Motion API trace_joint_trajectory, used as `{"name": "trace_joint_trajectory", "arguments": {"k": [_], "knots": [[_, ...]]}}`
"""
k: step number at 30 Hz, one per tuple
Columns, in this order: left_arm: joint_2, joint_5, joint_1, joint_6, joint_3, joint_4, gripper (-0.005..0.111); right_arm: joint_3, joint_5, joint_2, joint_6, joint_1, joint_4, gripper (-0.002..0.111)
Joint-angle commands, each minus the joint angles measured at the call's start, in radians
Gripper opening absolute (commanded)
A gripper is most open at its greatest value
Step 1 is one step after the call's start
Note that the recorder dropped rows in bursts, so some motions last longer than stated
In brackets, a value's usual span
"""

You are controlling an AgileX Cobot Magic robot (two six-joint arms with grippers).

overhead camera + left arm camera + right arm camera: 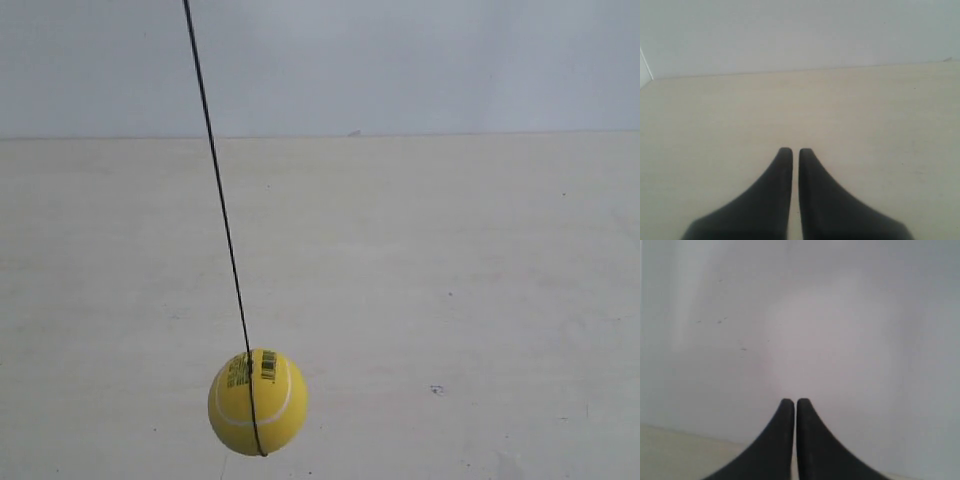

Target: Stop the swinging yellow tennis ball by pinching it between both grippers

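Note:
The yellow tennis ball (257, 402) hangs low and left of centre in the exterior view, barcode label facing the camera, on a thin black string (215, 170) that slants up to the top edge. Neither arm shows in that view. In the left wrist view my left gripper (795, 150) is shut, its black wedge jaws nearly touching, with only pale tabletop ahead. In the right wrist view my right gripper (795, 401) is shut too, facing a blank grey wall. The ball appears in neither wrist view.
A pale cream tabletop (450, 300) runs back to a grey wall (400, 60). A small dark speck (437, 389) marks the surface at the exterior view's right. A white edge (645, 67) meets the wall at the corner in the left wrist view.

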Motion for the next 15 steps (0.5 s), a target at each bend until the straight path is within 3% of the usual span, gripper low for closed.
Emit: {"name": "trace_joint_trajectory", "arguments": {"k": [1, 4, 9, 15], "knots": [[-0.004, 0.002, 0.002, 0.004, 0.004, -0.010, 0.005, 0.071, -0.092, -0.008, -0.048, -0.206, 0.142, 0.000], [-0.004, 0.002, 0.002, 0.004, 0.004, -0.010, 0.005, 0.079, -0.030, -0.008, -0.110, -0.337, 0.160, 0.000], [-0.004, 0.002, 0.002, 0.004, 0.004, -0.010, 0.005, 0.079, 0.128, -0.008, -0.422, -0.343, 0.295, 0.000], [-0.004, 0.002, 0.002, 0.004, 0.004, -0.010, 0.005, 0.079, 0.360, -0.008, -0.431, -0.343, 0.305, 0.000]]}}
